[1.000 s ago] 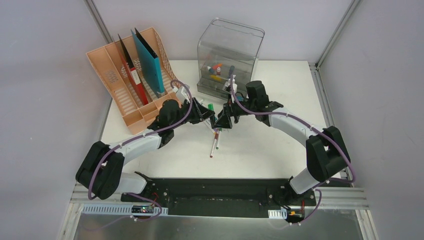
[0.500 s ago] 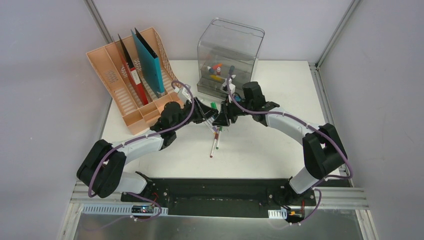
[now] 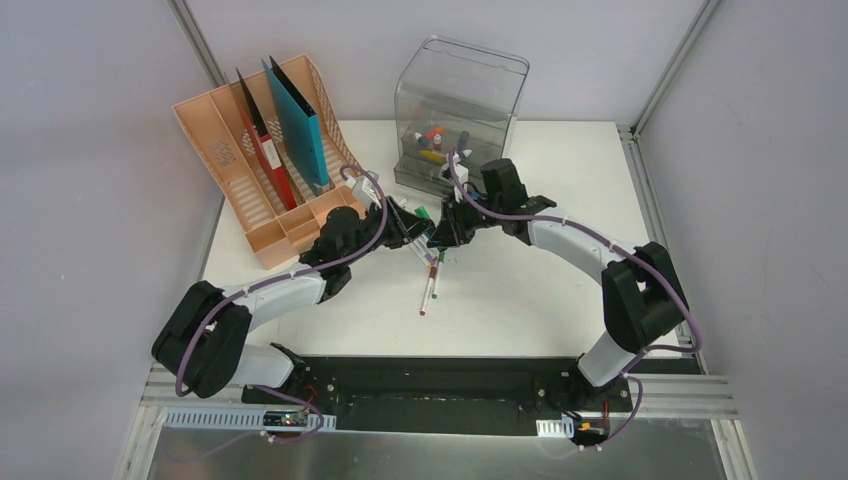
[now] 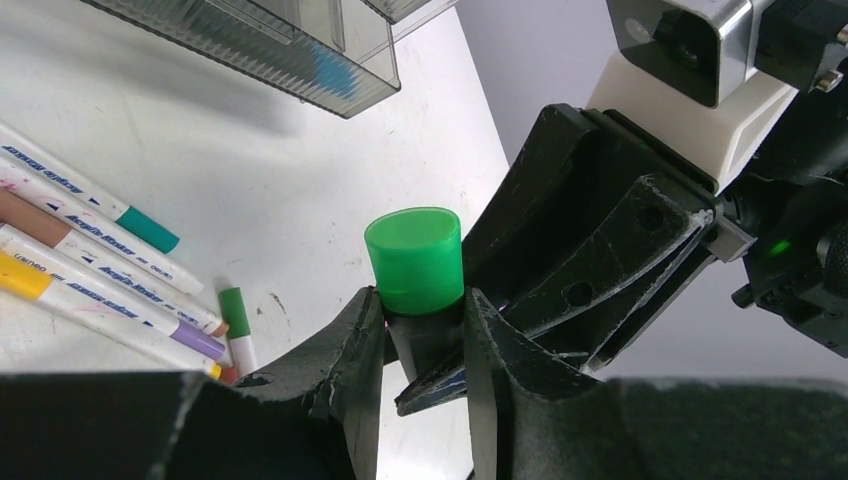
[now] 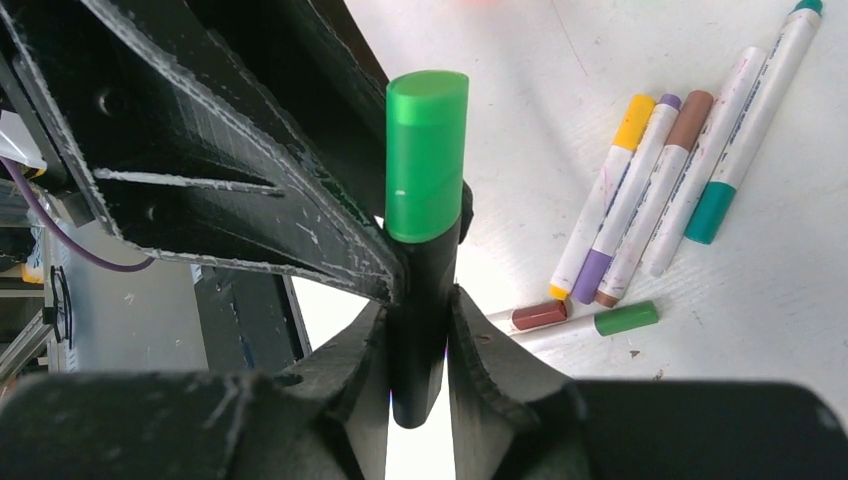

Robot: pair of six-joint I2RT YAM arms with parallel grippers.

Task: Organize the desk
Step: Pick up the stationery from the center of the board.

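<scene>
Two grippers are clamped on one green-capped marker [image 5: 427,160], which is held raised in front of the drawer box [image 3: 460,110]. The left gripper [image 4: 424,312] is closed on the black barrel just below the cap. The right gripper [image 5: 420,305] is seen pinching the same barrel from the opposite side, with its fingers touching both flanks.

The desk [image 3: 540,280] lies beneath the drawer box and spreads forward from it toward the arm bases. It is judged heavy, rigid and fixed, so it is not to be gripped; only what lies on it need be moved. Round pens are likely to roll on its smooth white top. Several loose markers [image 5: 655,185] are scattered on it in front of the drawer box, below the raised pen.

The held marker is judged light, stiff and slick. The barrel is thought the better hold, since a cap may be pulled off. A handover appears to be under way, so one grip should be released only once the other is firm.
</scene>
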